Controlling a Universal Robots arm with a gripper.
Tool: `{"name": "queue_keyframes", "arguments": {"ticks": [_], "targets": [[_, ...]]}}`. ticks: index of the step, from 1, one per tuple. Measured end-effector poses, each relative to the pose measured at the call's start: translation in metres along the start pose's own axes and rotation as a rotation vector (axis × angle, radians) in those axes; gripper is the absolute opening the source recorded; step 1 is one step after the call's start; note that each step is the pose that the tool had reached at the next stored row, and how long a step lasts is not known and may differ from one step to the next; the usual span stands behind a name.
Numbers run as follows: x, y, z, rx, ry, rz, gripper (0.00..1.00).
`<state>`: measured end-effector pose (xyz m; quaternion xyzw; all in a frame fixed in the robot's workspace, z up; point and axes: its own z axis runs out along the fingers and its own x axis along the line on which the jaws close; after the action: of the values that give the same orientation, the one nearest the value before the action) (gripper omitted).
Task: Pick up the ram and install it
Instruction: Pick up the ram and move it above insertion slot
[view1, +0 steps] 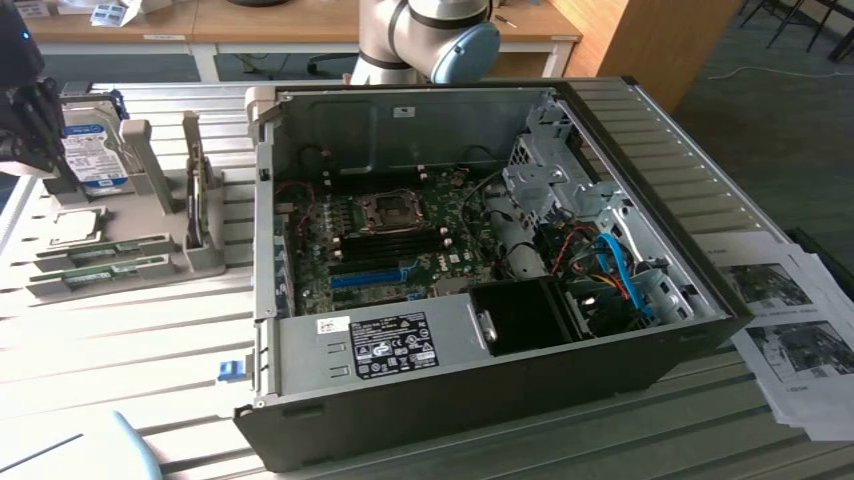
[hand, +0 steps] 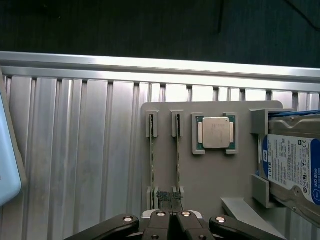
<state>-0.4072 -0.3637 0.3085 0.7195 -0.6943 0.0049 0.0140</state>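
Note:
Two rams (hand: 152, 165) (hand: 178, 160) stand on edge side by side in slots of a grey holder tray (hand: 210, 185). In the exterior view they show as thin green sticks (view1: 104, 254) at the exterior view's left, beside the open computer case (view1: 467, 300). My gripper (hand: 172, 212) hovers above the near end of the two sticks, its fingers pressed together with nothing between them. In the exterior view my gripper (view1: 24, 135) is a dark shape at the left edge, over the tray.
The tray also holds a square silver processor (hand: 216, 132) and an upright hard drive (hand: 292, 167) with a blue-white label. Inside the case lies the motherboard (view1: 387, 235) with a blue slot strip (view1: 367, 277). Printed papers (view1: 794, 340) lie at the right. A pale blue object (view1: 80, 450) sits at the front left.

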Motion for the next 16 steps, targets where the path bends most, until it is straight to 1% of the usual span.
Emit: {"name": "queue_keyframes", "arguments": {"ticks": [16], "targets": [[0.000, -0.0002, 0.0142, 0.0001, 0.0000, 0.000, 0.09]]}}
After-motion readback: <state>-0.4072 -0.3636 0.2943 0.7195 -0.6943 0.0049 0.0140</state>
